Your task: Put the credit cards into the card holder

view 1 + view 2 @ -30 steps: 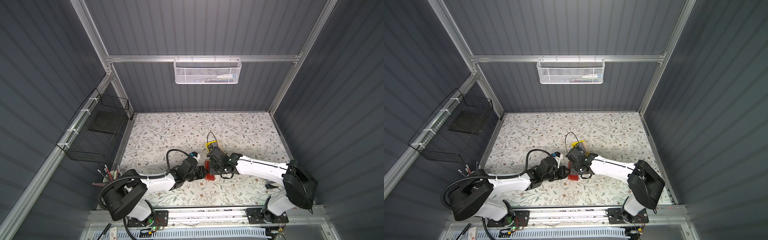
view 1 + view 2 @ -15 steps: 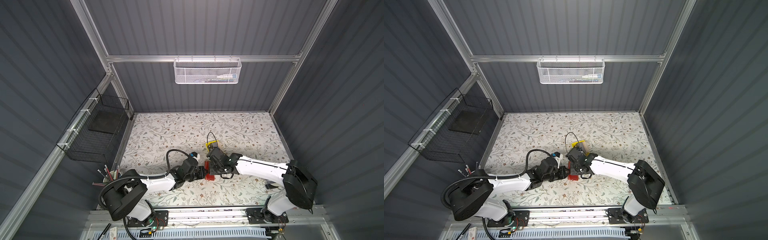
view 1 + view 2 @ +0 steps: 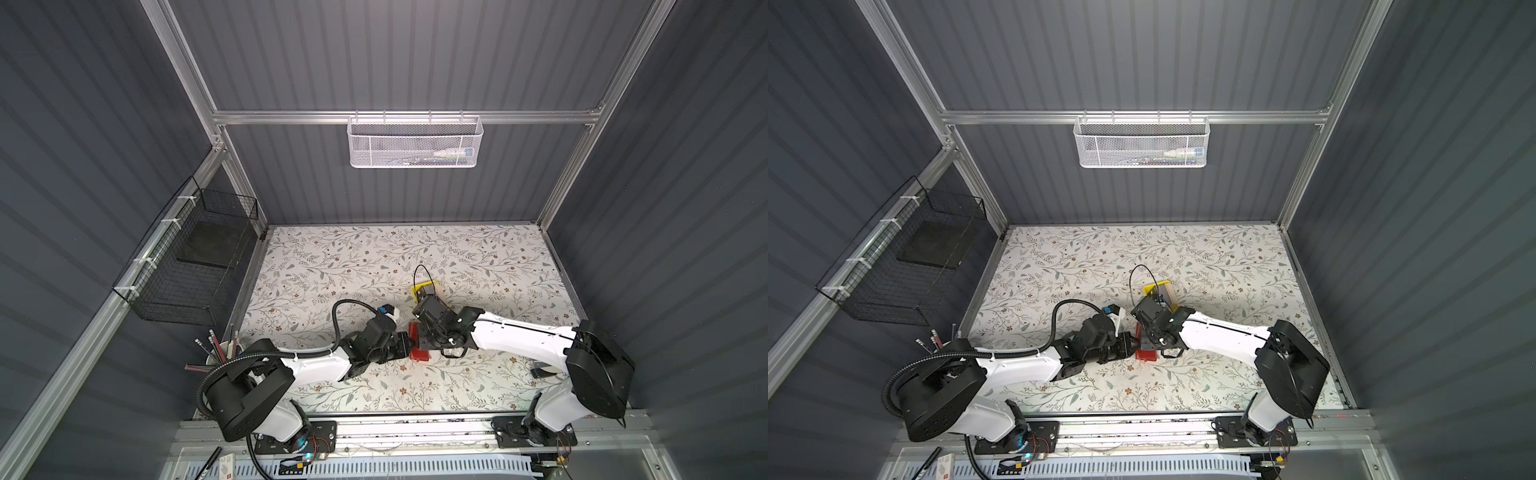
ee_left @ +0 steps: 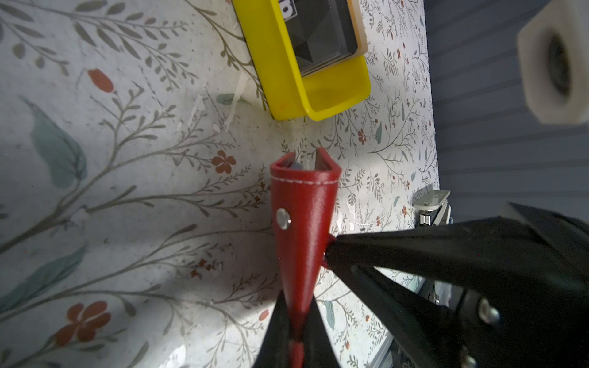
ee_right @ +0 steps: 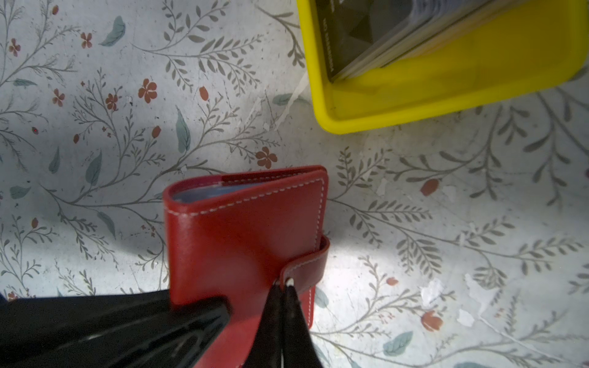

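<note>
Both of my grippers meet at the card holder (image 5: 242, 235), which stands on edge near the middle of the floral table (image 3: 332, 266), toward the near side. My left gripper (image 4: 294, 318) is clamped on its near-left end. My right gripper (image 5: 283, 283), jaws pressed together, pinches the end of the strap (image 5: 307, 266) on the holder's right face. The holder's far end gapes slightly. Just beyond it sits the yellow tray (image 4: 318, 105), apart from the holder, with the credit cards (image 4: 322, 35) stacked inside, black on top. Against a second ago I see no shift: arms, holder and tray sit where they were in both top views.
</note>
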Controlling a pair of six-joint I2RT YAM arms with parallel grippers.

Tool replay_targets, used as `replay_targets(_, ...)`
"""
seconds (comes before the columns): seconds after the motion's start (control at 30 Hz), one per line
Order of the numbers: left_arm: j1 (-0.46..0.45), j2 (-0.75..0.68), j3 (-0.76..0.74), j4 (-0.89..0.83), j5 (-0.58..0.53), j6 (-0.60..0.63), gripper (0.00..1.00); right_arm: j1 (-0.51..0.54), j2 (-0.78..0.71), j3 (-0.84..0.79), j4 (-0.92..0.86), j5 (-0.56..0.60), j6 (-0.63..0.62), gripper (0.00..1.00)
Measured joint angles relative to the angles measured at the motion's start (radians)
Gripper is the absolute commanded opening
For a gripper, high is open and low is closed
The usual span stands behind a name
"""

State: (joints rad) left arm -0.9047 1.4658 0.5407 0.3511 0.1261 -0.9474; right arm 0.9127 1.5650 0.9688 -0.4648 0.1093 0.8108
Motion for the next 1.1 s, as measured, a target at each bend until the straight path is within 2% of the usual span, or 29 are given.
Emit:
replay_targets(0.27,0.000,0.000,-0.017,0.008,-0.004,-0.011,0.05,0.006,0.014,0.000,0.003,-0.001,0.000,0.05)
replay_targets(0.6,0.000,0.000,-0.032,-0.003,-0.026,-0.018,0.05,0.005,0.015,0.000,-0.046,0.053,0.001,0.05)
replay_targets(0.73,0.000,0.000,-0.032,0.000,-0.026,-0.019,0.16,0.005,0.015,0.000,-0.045,0.053,0.001,0.05)
replay_targets(1.1,0.000,0.029,-0.039,0.002,-0.023,-0.042,0.31,0.023,0.014,0.000,-0.035,0.057,-0.004,0.04)
